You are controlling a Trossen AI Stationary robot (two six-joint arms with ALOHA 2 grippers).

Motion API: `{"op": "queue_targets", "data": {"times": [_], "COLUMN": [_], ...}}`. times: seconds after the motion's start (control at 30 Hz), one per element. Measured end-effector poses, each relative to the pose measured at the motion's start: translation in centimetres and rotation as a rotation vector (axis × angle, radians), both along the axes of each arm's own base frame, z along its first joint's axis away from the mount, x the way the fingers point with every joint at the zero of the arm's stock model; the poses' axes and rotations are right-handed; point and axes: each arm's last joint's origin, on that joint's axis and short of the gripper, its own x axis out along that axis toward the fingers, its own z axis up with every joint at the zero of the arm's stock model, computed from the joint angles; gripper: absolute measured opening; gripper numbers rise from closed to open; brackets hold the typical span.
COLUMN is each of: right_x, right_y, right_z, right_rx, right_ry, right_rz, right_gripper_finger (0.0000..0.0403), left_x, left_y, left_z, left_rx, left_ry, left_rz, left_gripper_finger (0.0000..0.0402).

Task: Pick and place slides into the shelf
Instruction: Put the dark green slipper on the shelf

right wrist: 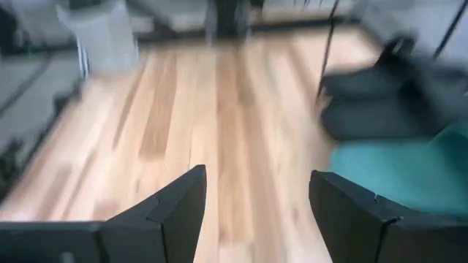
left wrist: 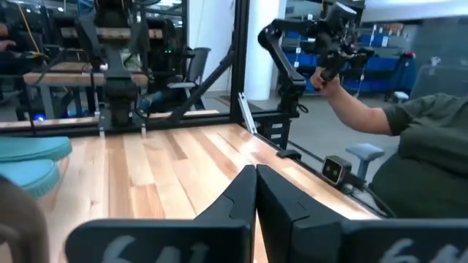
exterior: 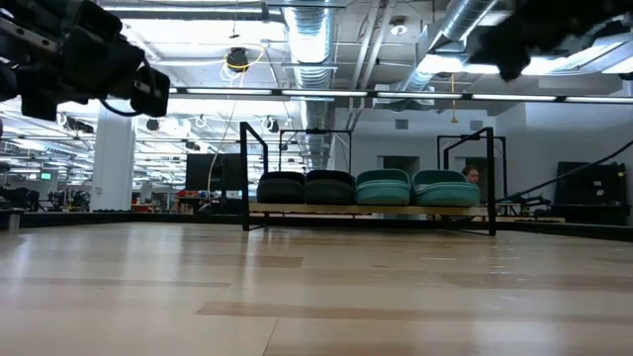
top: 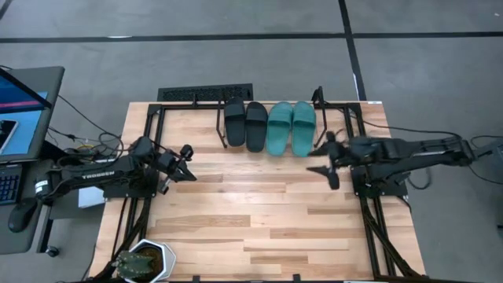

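Four slides lie side by side on the shelf [top: 318, 98] at the table's far edge: two black ones [top: 245, 124] on the left and two teal ones [top: 291, 127] on the right. In the low view the black pair [exterior: 305, 187] and the teal pair [exterior: 413, 187] rest sole down on the rack's low bars, between its two upright posts [exterior: 244, 176]. My left gripper [top: 189, 170] is shut and empty above the table's left part. My right gripper [top: 319, 162] hovers open and empty just near of the teal slides [right wrist: 409, 175], touching nothing.
A black slotted grille [top: 206, 93] lies beyond the table's far edge. A laptop [top: 23, 110] stands off the left side and a potted plant [top: 145, 263] at the near left corner. A person [left wrist: 417, 146] sits past the table's near edge. Bare wood [top: 259, 220] fills the middle.
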Motion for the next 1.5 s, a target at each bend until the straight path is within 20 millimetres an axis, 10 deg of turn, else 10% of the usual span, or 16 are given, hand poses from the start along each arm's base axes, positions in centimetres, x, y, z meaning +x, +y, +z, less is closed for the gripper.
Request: {"op": "queue_targets", "data": {"times": [0.57, 0.9, 1.5], "right_x": [6.3, 9.8, 9.4], "right_y": [0.2, -2.3, -5.2], "right_z": [-8.8, -9.0, -8.4], "right_rx": [-0.112, -0.157, -0.127], "right_ry": [0.749, 0.877, 0.945], "right_rz": [0.014, -0.034, -0.136], "right_gripper_finger": [0.0226, 0.0226, 0.0226], "left_x": [0.3, 0.3, 0.3], "left_y": [-0.4, -0.4, -0.4], "left_z": [-0.3, -0.8, -0.8], "left_rx": [0.061, 0.045, 0.038], "left_ry": [-0.006, 0.040, 0.044], "left_rz": [0.016, 0.027, 0.028], "left_gripper_finger": [0.0000, 0.0000, 0.0000]}}
